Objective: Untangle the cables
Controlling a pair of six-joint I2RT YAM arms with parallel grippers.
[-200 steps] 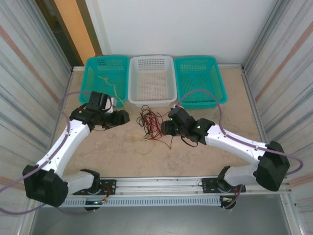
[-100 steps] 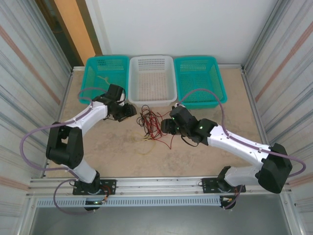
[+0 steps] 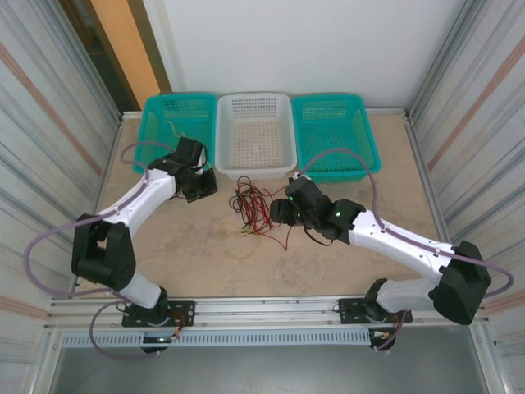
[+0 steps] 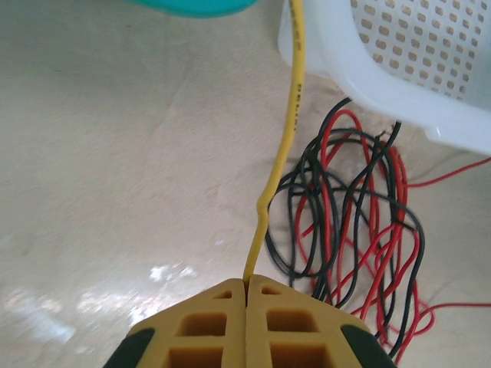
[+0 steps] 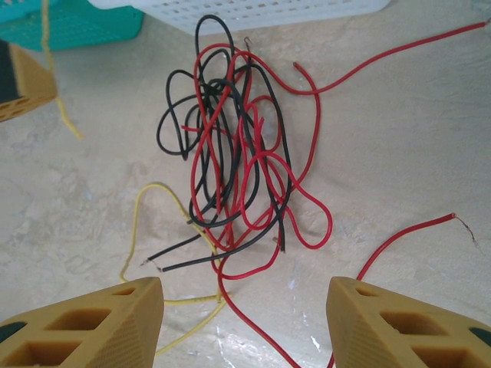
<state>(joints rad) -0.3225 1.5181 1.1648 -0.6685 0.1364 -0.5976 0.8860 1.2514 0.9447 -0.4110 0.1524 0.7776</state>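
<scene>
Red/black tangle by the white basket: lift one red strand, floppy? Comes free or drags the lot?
Likely floppy: the red/black tangle lies in loose curls flat on the table. Strands loop through each other, so one lifted strand would probably drag the bundle. Thin wires, so probably light and easy to slide.

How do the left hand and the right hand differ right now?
The left hand is shut, pinching a yellow cable; the right hand stands open and holds nothing. The left hand sits by the near right corner of the left teal basket, while the right hand hovers over the red and black tangle. Both are yellow-tipped and close to the tangle.
</scene>
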